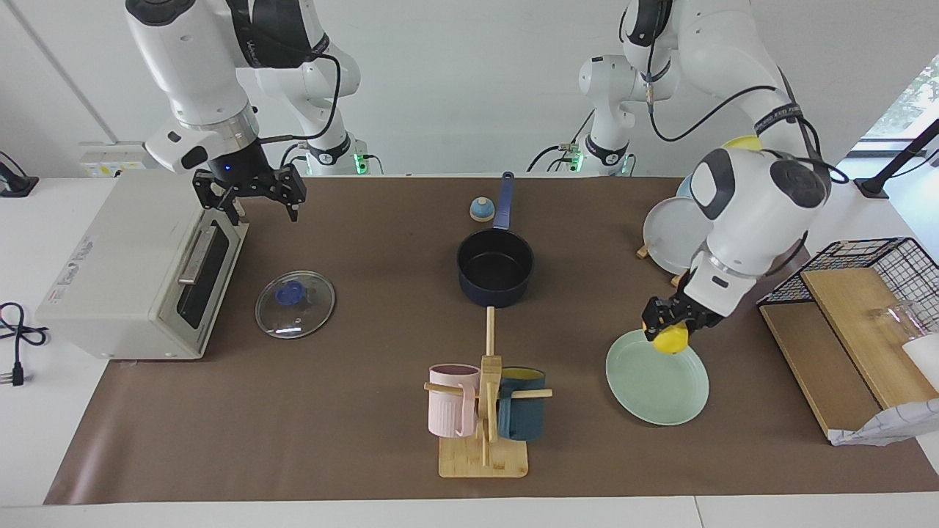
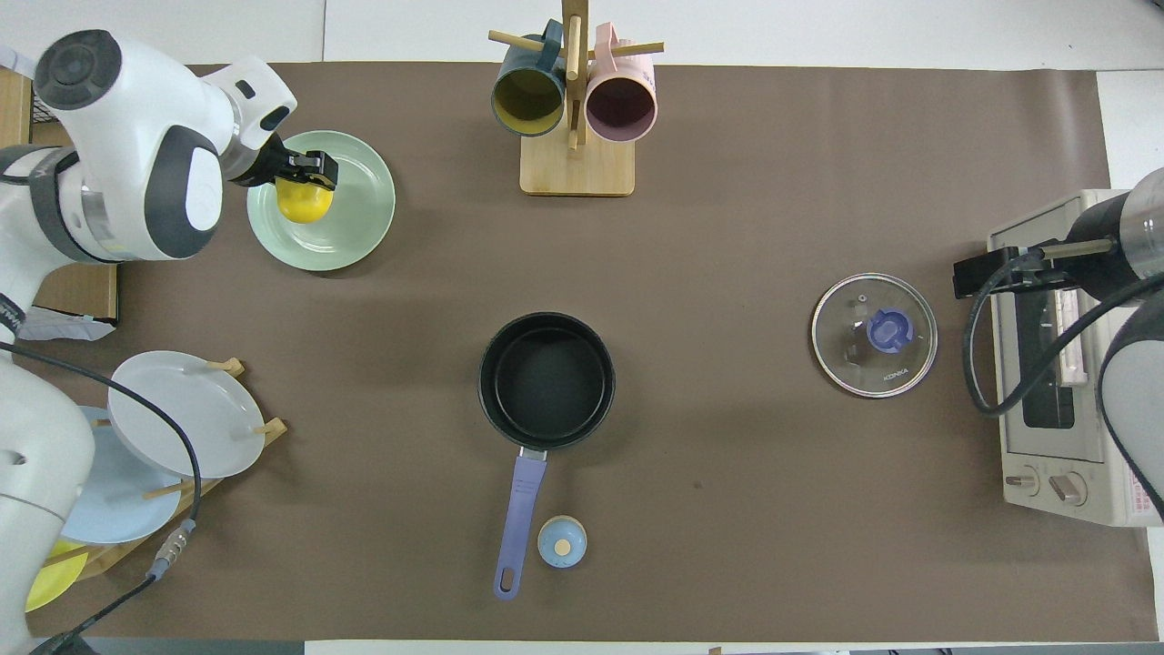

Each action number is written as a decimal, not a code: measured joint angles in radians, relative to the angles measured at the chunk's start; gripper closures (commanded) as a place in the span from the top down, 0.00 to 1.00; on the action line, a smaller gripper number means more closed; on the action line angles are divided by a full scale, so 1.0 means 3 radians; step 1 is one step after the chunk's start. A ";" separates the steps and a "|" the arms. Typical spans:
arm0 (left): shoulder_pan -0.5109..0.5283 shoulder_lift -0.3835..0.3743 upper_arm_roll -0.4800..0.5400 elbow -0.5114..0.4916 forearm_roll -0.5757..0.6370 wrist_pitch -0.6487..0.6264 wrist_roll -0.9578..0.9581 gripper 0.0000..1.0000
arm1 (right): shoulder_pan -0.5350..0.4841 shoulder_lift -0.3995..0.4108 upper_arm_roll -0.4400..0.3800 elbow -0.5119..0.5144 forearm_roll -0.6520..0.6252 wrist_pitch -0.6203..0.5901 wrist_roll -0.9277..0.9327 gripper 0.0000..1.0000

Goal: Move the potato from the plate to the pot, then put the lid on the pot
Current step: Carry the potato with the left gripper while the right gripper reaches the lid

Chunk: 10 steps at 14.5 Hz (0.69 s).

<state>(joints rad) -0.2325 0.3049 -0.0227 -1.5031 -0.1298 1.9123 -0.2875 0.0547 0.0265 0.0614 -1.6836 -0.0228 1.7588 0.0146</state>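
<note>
Robotics lab, staged as a mock kitchen. Evidence: two white Franka arms (image 1: pixel 733 220) mounted at a white table (image 1: pixel 29 411) covered by a brown paper mat (image 1: pixel 352 440); bare white walls; loose cables and a power plug (image 1: pixel 13 378). Kitchen props: toaster oven (image 1: pixel 125 271), wooden mug tree (image 1: pixel 486 411), plate rack (image 2: pixel 182 428), saucepan (image 1: pixel 495 275), wire basket (image 1: pixel 880 264).

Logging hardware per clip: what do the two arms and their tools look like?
Both arms are glossy white with dark grey joint caps and black cables looped alongside. Left tool and right tool are black and two-fingered; the right wrist has a silver collar.
</note>
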 measured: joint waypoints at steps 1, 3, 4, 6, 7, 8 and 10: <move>-0.0133 -0.0132 -0.0005 -0.0105 -0.0001 -0.0068 -0.0190 0.00 | 0.0025 0.0087 0.0001 -0.0001 0.0000 0.0086 0.0000 1.00; -0.0419 -0.0348 -0.0013 -0.0384 -0.0003 -0.0082 -0.0562 0.00 | 0.0037 0.0252 0.0002 -0.0003 0.0000 0.0249 0.0000 1.00; -0.0579 -0.0425 -0.0014 -0.0526 -0.0003 -0.0053 -0.0737 0.00 | 0.0035 0.0322 0.0002 -0.0005 0.0000 0.0310 -0.0001 1.00; -0.0863 -0.0523 -0.0018 -0.0807 -0.0003 0.0226 -0.1013 0.00 | 0.0022 0.0435 0.0002 -0.0011 0.0000 0.0382 -0.0093 1.00; -0.0988 -0.0558 -0.0019 -0.0966 -0.0003 0.0424 -0.1125 0.00 | 0.0014 0.0473 0.0001 -0.0031 0.0000 0.0441 -0.0151 1.00; -0.1098 -0.0576 -0.0018 -0.1116 -0.0003 0.0610 -0.1220 0.00 | 0.0009 0.0495 -0.0001 -0.0071 0.0000 0.0521 -0.0185 1.00; -0.1270 -0.0573 -0.0016 -0.1377 -0.0003 0.0912 -0.1331 0.00 | 0.0006 0.0516 -0.0004 -0.0209 0.0000 0.0714 -0.0250 1.00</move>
<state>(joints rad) -0.6136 0.1330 -0.0276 -1.9161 -0.1308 2.1860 -0.6868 0.0565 0.1811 0.0603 -1.7463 -0.0229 1.9732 -0.0604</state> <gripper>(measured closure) 0.339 0.000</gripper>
